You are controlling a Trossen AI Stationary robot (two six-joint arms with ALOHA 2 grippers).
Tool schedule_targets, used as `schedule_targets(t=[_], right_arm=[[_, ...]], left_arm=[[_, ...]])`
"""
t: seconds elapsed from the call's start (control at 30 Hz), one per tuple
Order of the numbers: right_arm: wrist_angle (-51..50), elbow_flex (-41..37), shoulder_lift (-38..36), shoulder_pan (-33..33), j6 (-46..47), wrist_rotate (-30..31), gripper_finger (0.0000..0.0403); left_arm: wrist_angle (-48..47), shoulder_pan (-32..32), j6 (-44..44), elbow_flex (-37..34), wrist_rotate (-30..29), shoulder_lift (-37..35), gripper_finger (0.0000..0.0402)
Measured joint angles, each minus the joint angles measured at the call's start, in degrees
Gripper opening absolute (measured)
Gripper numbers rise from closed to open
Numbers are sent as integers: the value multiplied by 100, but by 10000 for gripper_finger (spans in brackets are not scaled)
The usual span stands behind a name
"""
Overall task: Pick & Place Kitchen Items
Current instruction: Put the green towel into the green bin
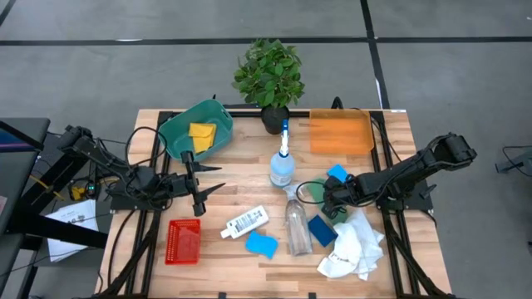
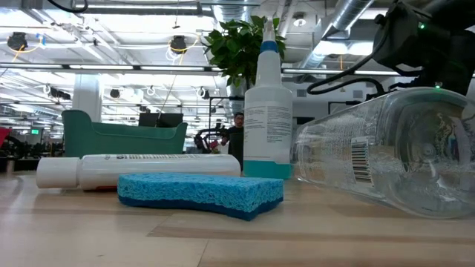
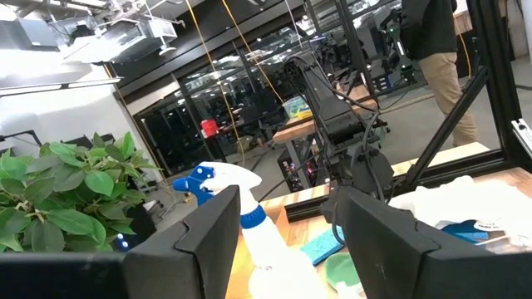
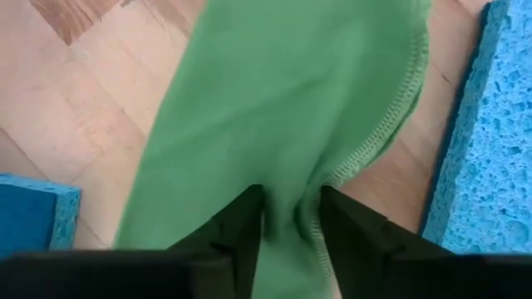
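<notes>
My right gripper (image 1: 327, 198) is closing on a green cloth (image 1: 314, 193) right of the table's middle. Round it lie a light blue sponge (image 1: 337, 173), a dark blue sponge (image 1: 322, 230) and a white cloth (image 1: 353, 245). One clear spray bottle (image 1: 283, 166) stands upright; another (image 1: 298, 224) lies on its side. A small white labelled bottle (image 1: 245, 222) and a blue sponge (image 1: 261, 243) lie near the front. A yellow cloth (image 1: 202, 133) lies in a green bin (image 1: 179, 137). My left gripper (image 1: 218, 178) is open and empty, left of the upright bottle. My right gripper is closing its two fingers on the green cloth at a bunched part (image 4: 287, 178) beside the stitched edge (image 4: 391, 116). The fingers come from the table's right, slanting down. The cloth spreads away from the fingertips over the wood; whether it is lifted, I cannot tell.
An orange tray (image 1: 341, 133) lies at the back right, a potted plant (image 1: 270, 75) at the back middle, a red basket (image 1: 184, 241) at the front left. Blue sponges flank the green cloth in the right wrist view (image 4: 490, 124).
</notes>
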Motion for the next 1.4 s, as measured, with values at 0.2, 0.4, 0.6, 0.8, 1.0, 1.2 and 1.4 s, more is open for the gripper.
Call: schedule_targets(t=[0.2,0.4,0.6,0.8,1.0,1.2,1.4], right_arm=[[140,-8,2,2,-441,-15,62],[452,2,13,2,-981,-39,15],[492,26,13,4,-1184,104,10],[586,30,-3,15,-1228,146,5],[566,189,-7,70,-1409,421,2],[407,610,-9,364,-1624,675,1],[-70,1207,-9,794,-1637,1238,1]], left_arm=[[0,0,1,0,1,0,200],[0,0,1,0,1,0,200],[0,0,0,0,2,0,200],[0,0,0,0,0,0,200],[0,0,0,0,0,0,200],[0,0,2,0,2,0,200],[0,0,0,0,2,0,200]])
